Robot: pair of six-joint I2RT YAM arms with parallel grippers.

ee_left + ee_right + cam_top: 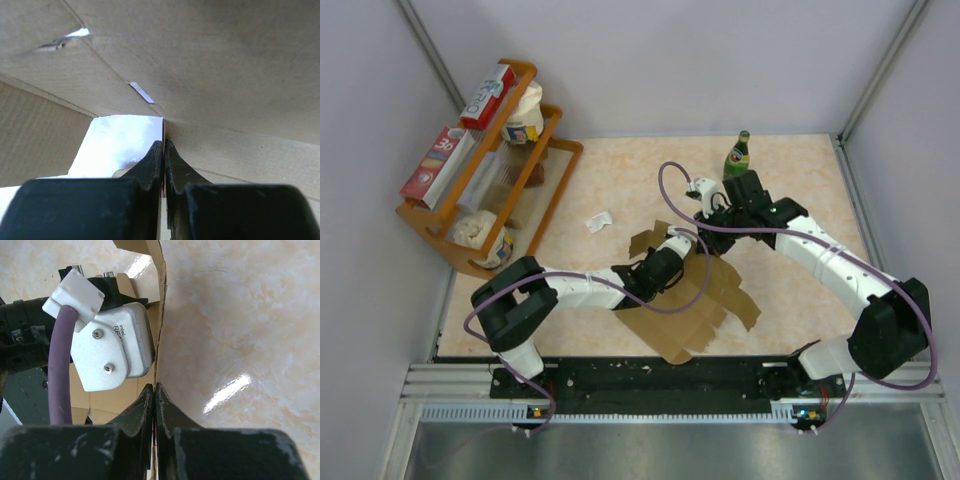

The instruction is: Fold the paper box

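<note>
Left hand (163,145) and right hand (154,387) both pinch thin flaps of the paper box (715,295), lying half open in the middle of the counter (800,180), so next they likely must bend those flaps inward.

The paper box (225,60) ran off the top and sides of the left wrist view. A white scrap (598,222) was too small to identify.

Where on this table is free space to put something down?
Bare: the back strip between the wooden rack and the green bottle, and the back corner right of that bottle. Crowded: the centre, around the paper box.
</note>
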